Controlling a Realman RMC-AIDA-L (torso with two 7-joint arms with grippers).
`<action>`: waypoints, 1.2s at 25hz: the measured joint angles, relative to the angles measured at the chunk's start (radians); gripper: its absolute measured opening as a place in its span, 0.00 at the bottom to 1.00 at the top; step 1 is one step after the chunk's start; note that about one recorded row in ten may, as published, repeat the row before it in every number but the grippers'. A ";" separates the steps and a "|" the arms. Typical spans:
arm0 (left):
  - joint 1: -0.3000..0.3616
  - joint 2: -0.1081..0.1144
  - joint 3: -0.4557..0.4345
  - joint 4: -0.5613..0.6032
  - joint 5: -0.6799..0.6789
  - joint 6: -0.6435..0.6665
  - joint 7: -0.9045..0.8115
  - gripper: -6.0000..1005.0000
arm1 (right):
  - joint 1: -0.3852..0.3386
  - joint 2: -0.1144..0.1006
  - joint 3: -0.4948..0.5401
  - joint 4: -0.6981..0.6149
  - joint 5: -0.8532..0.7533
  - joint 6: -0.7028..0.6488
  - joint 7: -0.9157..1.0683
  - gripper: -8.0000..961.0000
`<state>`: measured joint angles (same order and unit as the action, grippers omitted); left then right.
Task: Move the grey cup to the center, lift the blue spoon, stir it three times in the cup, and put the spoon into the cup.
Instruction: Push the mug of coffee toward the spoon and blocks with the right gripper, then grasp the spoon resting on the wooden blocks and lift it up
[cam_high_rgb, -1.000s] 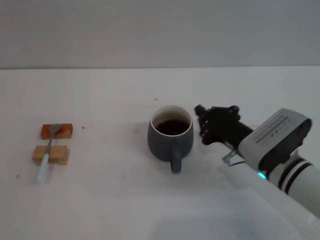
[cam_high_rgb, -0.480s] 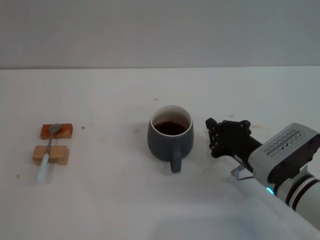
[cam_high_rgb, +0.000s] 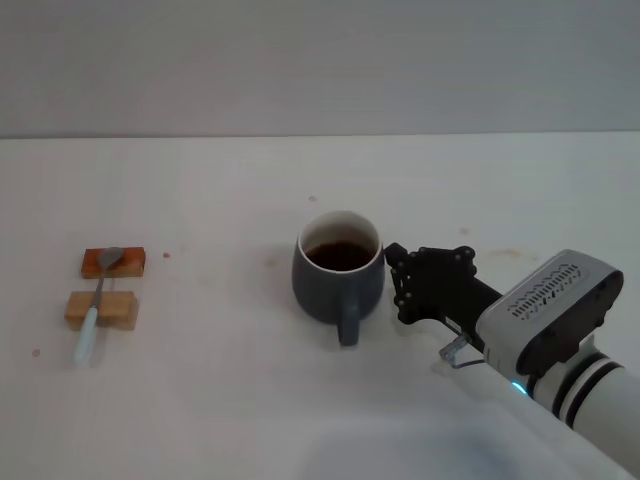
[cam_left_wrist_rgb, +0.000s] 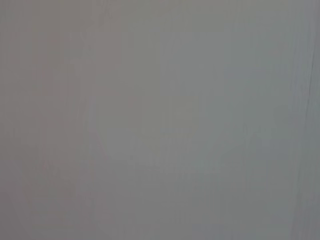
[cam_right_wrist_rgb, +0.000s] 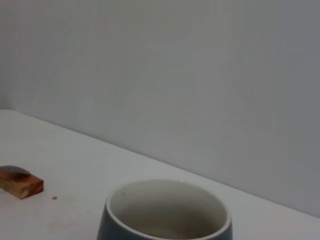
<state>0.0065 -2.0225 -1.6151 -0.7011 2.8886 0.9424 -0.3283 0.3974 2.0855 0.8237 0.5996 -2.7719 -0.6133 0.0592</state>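
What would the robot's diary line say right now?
right gripper: beside dark grey ceramic mug | mug: upright, dark liquid inside | pale-blue-handled spoon: across two wooden blocks | left arm: unseen

The head camera looked forward and down over the white counter (cam_high_rgb: 200, 400), from some way back. The right wrist camera sat low and very near the cup (cam_right_wrist_rgb: 167, 212), facing a grey wall (cam_right_wrist_rgb: 200, 75). Both views shared the cup (cam_high_rgb: 339, 279) and one wooden block (cam_right_wrist_rgb: 20, 184). The left wrist camera showed only a plain grey surface.
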 joint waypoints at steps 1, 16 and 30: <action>0.004 -0.001 0.000 0.000 0.000 0.004 0.000 0.70 | 0.000 -0.001 -0.006 0.008 0.000 0.004 0.000 0.03; 0.032 -0.007 0.000 -0.017 0.000 0.009 -0.007 0.70 | 0.037 0.000 -0.026 0.039 0.000 0.032 0.001 0.03; 0.044 -0.008 0.057 -0.033 0.000 0.010 -0.014 0.70 | 0.056 -0.004 0.122 -0.061 -0.003 0.026 -0.008 0.03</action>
<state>0.0503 -2.0304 -1.5581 -0.7340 2.8884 0.9528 -0.3419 0.4533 2.0819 0.9456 0.5382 -2.7751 -0.5877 0.0513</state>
